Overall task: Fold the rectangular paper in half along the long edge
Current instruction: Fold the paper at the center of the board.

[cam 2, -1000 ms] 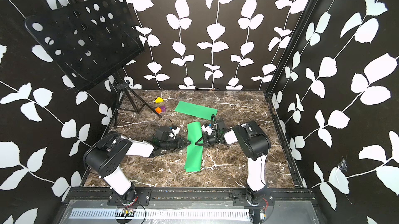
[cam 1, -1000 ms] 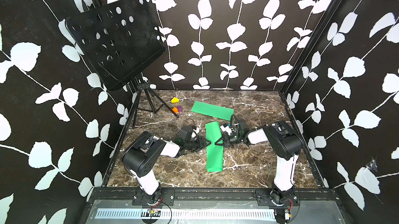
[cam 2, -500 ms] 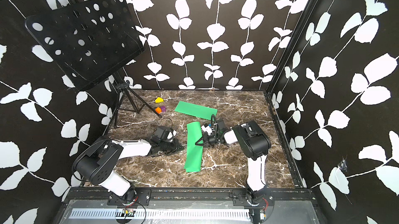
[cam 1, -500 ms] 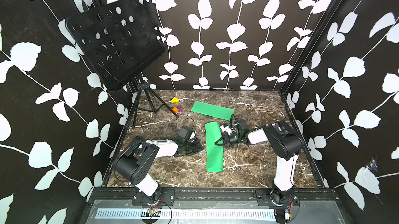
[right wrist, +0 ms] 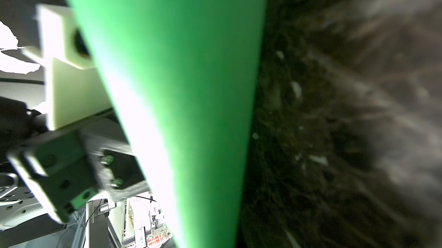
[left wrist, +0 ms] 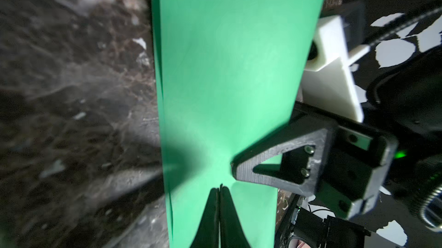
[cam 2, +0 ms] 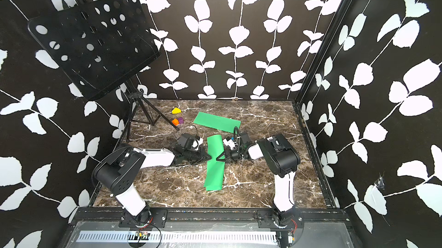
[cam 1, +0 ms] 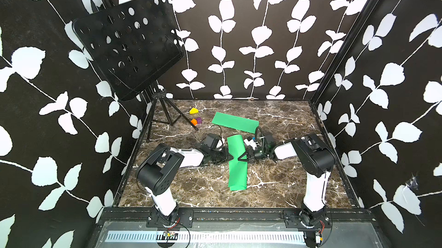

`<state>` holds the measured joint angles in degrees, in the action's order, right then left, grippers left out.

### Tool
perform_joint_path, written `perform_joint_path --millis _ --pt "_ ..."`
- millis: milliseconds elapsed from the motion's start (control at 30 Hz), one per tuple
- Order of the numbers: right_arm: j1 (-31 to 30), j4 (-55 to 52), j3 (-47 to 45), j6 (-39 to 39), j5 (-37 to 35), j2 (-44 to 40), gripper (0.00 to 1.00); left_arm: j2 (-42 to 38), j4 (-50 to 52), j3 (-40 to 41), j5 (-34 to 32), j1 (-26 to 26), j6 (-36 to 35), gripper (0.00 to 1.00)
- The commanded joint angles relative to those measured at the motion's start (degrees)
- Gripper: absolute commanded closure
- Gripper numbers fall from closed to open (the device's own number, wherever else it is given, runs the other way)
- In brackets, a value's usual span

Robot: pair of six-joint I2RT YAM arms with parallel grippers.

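Left gripper (cam 1: 230, 157) has swung back to the 9 o'clock edge of the folded green paper (cam 1: 237, 175), jaws now pressed together, tips resting on it; no pinch is confirmed. Right gripper (cam 1: 243, 158), likewise closed, bears on the 3 o'clock edge opposite. It lies mid-way on the marble table (cam 1: 191, 184), long axis 12 to 6 o'clock. Judgement: both arms are equally near, and creasing follows that axis.

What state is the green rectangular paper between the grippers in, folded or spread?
Folded lengthwise: the green rectangular paper shows two layered edges in the left wrist view. Its far end bulges in both top views.
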<state>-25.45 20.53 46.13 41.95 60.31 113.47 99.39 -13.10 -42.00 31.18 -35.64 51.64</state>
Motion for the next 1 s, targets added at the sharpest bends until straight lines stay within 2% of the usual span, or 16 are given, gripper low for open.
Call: perform_joint_path --millis 0,200,267,467,600,833,900,967 --pt "-0.30 -3.84 -1.57 -1.02 -3.91 2.81 1.00 1.61 -0.09 -0.73 1.25 -0.43 -0.38 0.93" --pt "-0.36 -4.43 -1.32 -1.11 -3.93 2.02 0.99 1.92 8.04 0.81 -1.53 -0.40 -4.05 0.93" --pt "-0.31 -4.58 -1.26 -1.12 -4.04 1.65 0.93 1.29 10.59 1.45 -2.80 -0.40 -5.17 0.93" --pt "0.30 -5.03 -1.31 -1.21 -4.18 0.41 0.67 0.69 13.37 3.55 -4.01 -0.40 -6.47 0.95" --pt "0.75 -5.12 -1.50 -1.15 -4.54 -0.57 0.60 0.97 13.47 4.61 -4.20 -0.39 -6.81 0.98" --pt "2.39 -3.07 -2.08 0.43 -5.04 -0.95 0.63 1.24 13.96 5.43 -4.88 -0.40 -7.34 1.00" --pt "2.95 -3.40 -1.92 0.25 -5.05 -1.23 0.70 1.64 13.89 5.53 -4.89 -0.38 -7.49 1.00" --pt "3.06 -3.82 -1.66 -0.05 -4.94 -1.23 0.81 2.01 13.74 5.61 -4.85 -0.40 -7.68 1.00"
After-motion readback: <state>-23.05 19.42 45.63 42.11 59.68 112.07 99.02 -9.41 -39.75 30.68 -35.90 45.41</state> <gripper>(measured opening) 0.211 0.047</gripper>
